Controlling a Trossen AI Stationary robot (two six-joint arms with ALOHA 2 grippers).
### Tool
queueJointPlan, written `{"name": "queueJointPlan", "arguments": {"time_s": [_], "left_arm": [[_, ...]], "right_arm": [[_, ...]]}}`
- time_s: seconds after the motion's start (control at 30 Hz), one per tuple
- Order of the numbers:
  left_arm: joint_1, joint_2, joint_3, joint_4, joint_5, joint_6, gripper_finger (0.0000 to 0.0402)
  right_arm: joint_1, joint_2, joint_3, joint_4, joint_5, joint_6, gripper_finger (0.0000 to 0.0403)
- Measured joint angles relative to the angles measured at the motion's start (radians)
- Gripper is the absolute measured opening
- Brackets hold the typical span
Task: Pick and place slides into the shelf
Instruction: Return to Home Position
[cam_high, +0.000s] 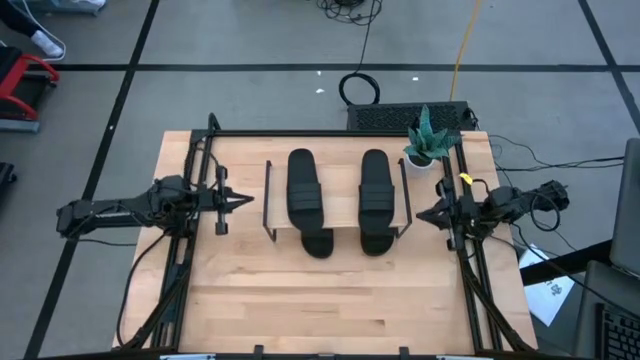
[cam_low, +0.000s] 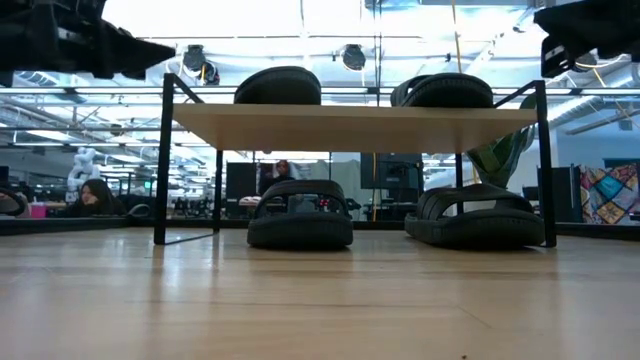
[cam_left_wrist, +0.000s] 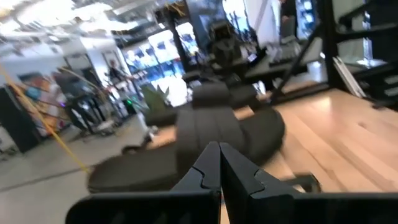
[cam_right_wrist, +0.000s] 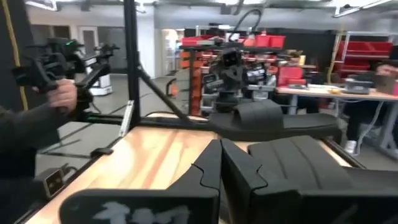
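All four slides look stowed: the upper slides (cam_high: 304, 185) lie side by side on the plank of the shelf (cam_high: 340, 195), and the lower slides (cam_low: 299, 220) sit on the desk (cam_high: 330, 300) under it, toes poking out at the front. The shelf stands between my two pairs of fingers, straight ahead of each. With nothing left to pick, I judge the step in hand is sending both arms home. That calls for drawing each arm back from the shelf's side frames without snagging them. The left gripper (cam_high: 243, 200) hangs just off one frame, fingers clenched tip to tip, grasping nothing. The right gripper (cam_high: 420, 213) is likewise clenched and empty, with a potted plant (cam_high: 430, 140) close beside it.
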Motion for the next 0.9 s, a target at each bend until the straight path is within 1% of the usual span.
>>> {"name": "queueJointPlan", "arguments": {"time_s": [0.07,0.13,0.17,0.27,0.4,0.5,0.6,0.8,0.9], "left_arm": [[-0.007,0.0,0.0,-0.039,0.01,0.0,0.0],[-0.017,-0.004,0.0,-0.062,0.01,0.016,0.0],[-0.021,-0.008,0.0,-0.064,0.005,0.021,0.0],[-0.026,-0.037,0.0,-0.065,-0.001,0.037,0.0],[-0.026,-0.098,0.001,-0.103,-0.006,0.049,0.0],[-0.026,-0.153,0.001,-0.171,-0.009,0.042,0.0],[-0.026,-0.199,-0.015,-0.19,-0.055,0.017,0.0],[-0.026,-0.289,-0.048,-0.224,-0.053,-0.012,0.0],[-0.026,-0.294,-0.064,-0.235,-0.054,-0.012,0.0]], "right_arm": [[0.0,0.0,0.0,-0.008,-0.024,-0.004,0.0],[0.0,0.0,0.0,-0.024,-0.023,-0.006,0.0],[0.0,0.0,0.0,-0.039,-0.013,-0.006,0.0],[0.0,0.0,0.0,-0.07,0.073,0.021,0.0],[0.0,0.001,-0.002,-0.121,0.079,0.048,0.0],[0.0,0.0,-0.002,-0.09,0.078,0.062,0.0],[0.001,0.0,-0.002,-0.087,0.075,0.062,0.0],[0.001,0.0,-0.055,0.017,-0.001,0.064,0.0],[0.001,0.0,-0.08,0.053,-0.002,0.066,0.0]]}}
